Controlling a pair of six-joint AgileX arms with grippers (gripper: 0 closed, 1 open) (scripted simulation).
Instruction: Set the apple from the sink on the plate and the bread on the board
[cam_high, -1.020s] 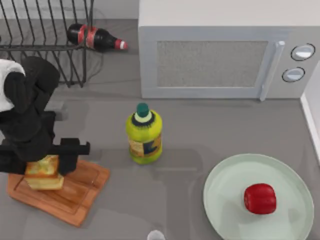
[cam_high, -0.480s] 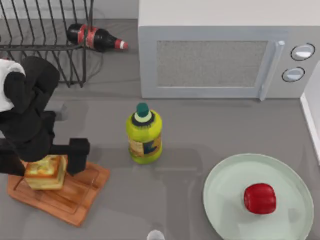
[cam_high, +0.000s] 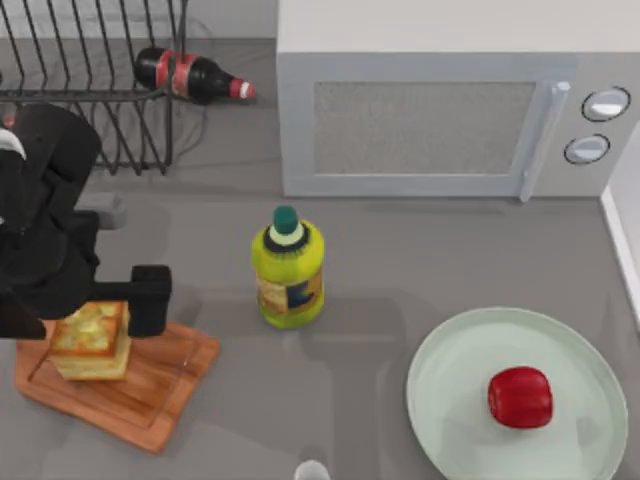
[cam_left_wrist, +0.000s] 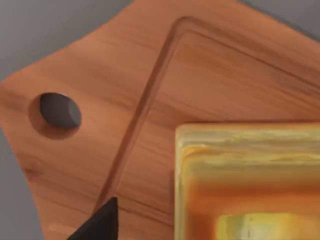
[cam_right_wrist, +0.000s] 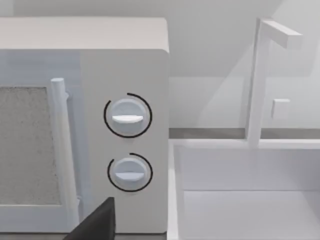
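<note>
The bread (cam_high: 90, 340), a thick toasted slice, stands on the reddish-brown board (cam_high: 150, 390) at the front left. My left gripper (cam_high: 85, 312) hovers just above it, open, with one finger on each side and clear of the slice. The left wrist view looks down on the bread (cam_left_wrist: 250, 185) and the grooved board (cam_left_wrist: 125, 85), with one dark fingertip (cam_left_wrist: 97, 225) beside them. The red apple (cam_high: 520, 397) lies on the pale green plate (cam_high: 450, 350) at the front right. My right arm is parked; its fingertip (cam_right_wrist: 95, 225) sits at the edge of its wrist view, facing the sink (cam_right_wrist: 250, 200).
A yellow-green bottle (cam_high: 288, 265) stands mid-table between board and plate. The microwave (cam_high: 450, 110) fills the back, a wire rack (cam_high: 90, 80) is at the back left with a dark bottle (cam_high: 195, 75) lying beside it. The sink's rim (cam_high: 625, 240) runs along the right edge.
My left gripper opened and let go of the bread, then drew up and back a little. The bread stays on the board. Apple and plate are unchanged.
</note>
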